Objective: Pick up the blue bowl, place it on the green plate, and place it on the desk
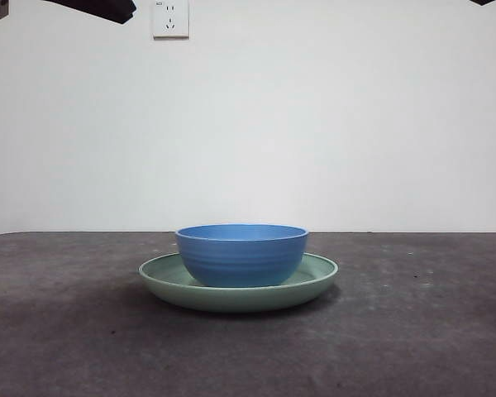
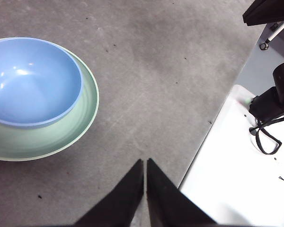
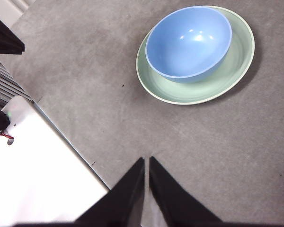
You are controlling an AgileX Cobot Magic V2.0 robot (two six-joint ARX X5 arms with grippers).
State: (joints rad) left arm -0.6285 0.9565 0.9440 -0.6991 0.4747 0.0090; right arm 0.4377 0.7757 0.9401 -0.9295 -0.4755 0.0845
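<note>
On the green plate (image 1: 314, 281) sits the blue bowl (image 1: 241, 255), upright and empty, its base resting on the plate's shallow floor. From my front view the bowl stands a little off the plate's middle, so more pale green rim shows on one side of it than on the other. The plate lies flat on the bench (image 1: 413, 331), a dark, mottled grey surface with small specks.

Through the left wrist camera I see the left tool (image 2: 145, 163) with its two black jaws pressed together, tips touching, holding nothing. It hangs over bare bench (image 2: 170, 71) well apart from the plate (image 2: 61, 137), and the bowl (image 2: 33, 80) shows its glossy inside with a few light spots. Farther from the plate than the tool, the bench ends and a white base panel (image 2: 227, 175) with a black cable (image 2: 265, 137) begins.

Through the right wrist camera the right tool (image 3: 146, 161) is the same: jaws closed against each other, empty, over bare bench (image 3: 85, 71) and well away from the plate (image 3: 199, 92). The bowl (image 3: 189, 40) again sits inside the plate, nearer one part of the rim.

Behind the plate in the front view stands a plain white wall with a power socket (image 1: 170, 18) high up. Black arm parts (image 1: 91, 10) show only at the upper corners, far above the plate.
</note>
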